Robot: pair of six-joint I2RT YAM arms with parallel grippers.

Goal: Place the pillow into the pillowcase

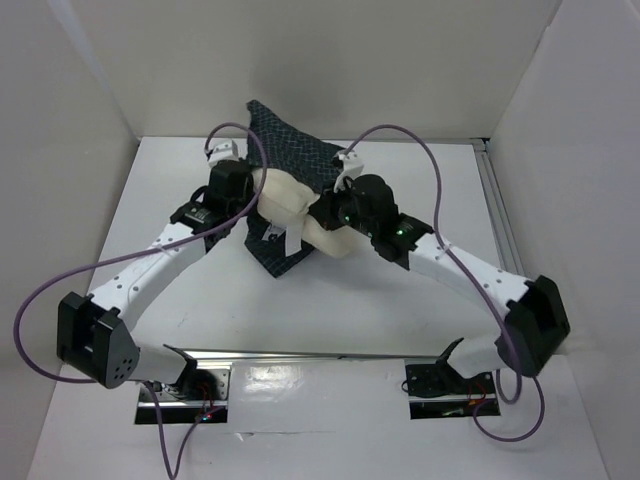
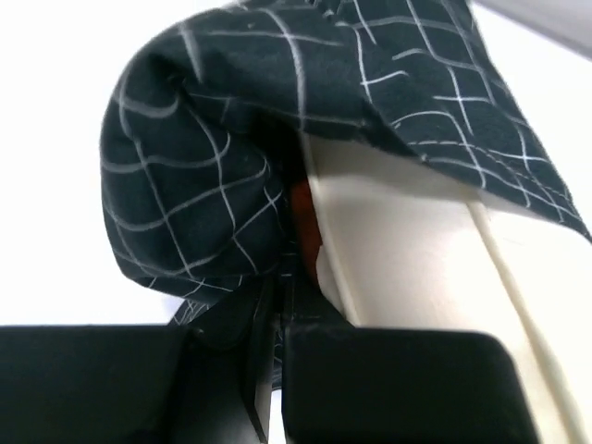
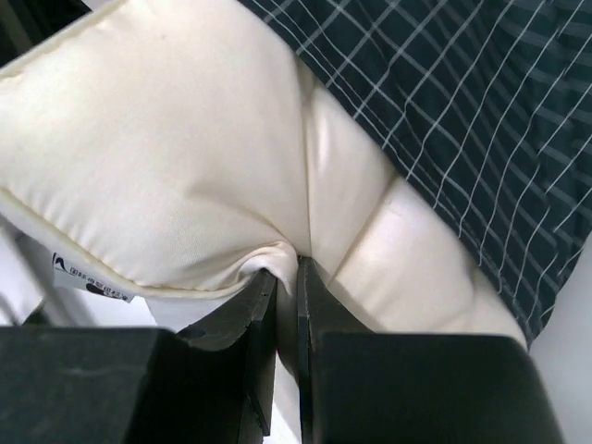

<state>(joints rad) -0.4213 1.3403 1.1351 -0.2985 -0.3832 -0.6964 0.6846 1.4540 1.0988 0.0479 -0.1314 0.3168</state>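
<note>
The cream pillow (image 1: 285, 195) is held up over mid-table, its far end tucked under the dark checked pillowcase (image 1: 290, 140), which also spreads beneath it. My left gripper (image 1: 256, 205) is at the pillow's left side. In the left wrist view it (image 2: 280, 294) is shut on a bunched edge of the pillowcase (image 2: 194, 185), right beside the pillow (image 2: 416, 259). My right gripper (image 1: 323, 216) presses in from the right. Its wrist view shows it (image 3: 287, 270) shut on a pinched fold of the pillow (image 3: 166, 157), near the white tag (image 3: 88, 277). The pillowcase (image 3: 462, 111) covers the pillow's far side.
White walls close in the table on the left, back and right. A metal rail (image 1: 497, 215) runs along the right edge and another (image 1: 320, 358) along the front by the arm bases. Purple cables (image 1: 420, 150) loop above both arms.
</note>
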